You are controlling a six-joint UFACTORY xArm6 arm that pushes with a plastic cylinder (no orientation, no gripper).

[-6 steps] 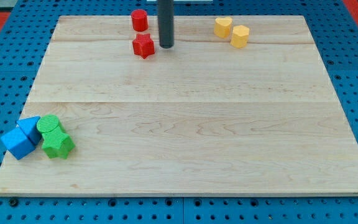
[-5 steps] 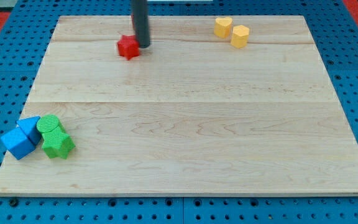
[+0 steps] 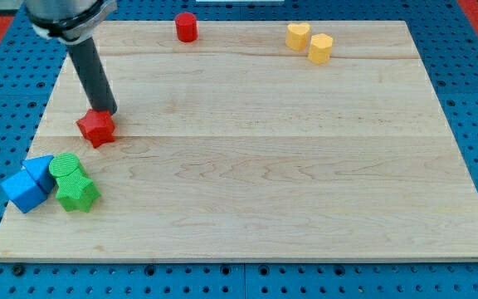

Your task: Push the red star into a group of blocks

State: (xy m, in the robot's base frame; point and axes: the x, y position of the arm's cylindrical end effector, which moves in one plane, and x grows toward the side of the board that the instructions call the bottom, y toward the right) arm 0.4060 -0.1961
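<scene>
The red star (image 3: 96, 128) lies on the wooden board (image 3: 256, 166) at the view's left, a little above the group at the lower left. My tip (image 3: 106, 110) touches the star's upper right edge. The group holds two blue blocks (image 3: 25, 188), a green cylinder (image 3: 66, 167) and a green star (image 3: 77, 194), packed together. The star sits apart from them, with a small gap to the green cylinder.
A red cylinder (image 3: 187, 26) stands at the view's top, left of centre. Two yellow blocks (image 3: 309, 41) sit together at the top right. The arm's body (image 3: 60, 12) shows at the top left. A blue pegboard surrounds the board.
My tip has swept down and to the view's left, pushing the red star from near the red cylinder to just above the blue and green group.
</scene>
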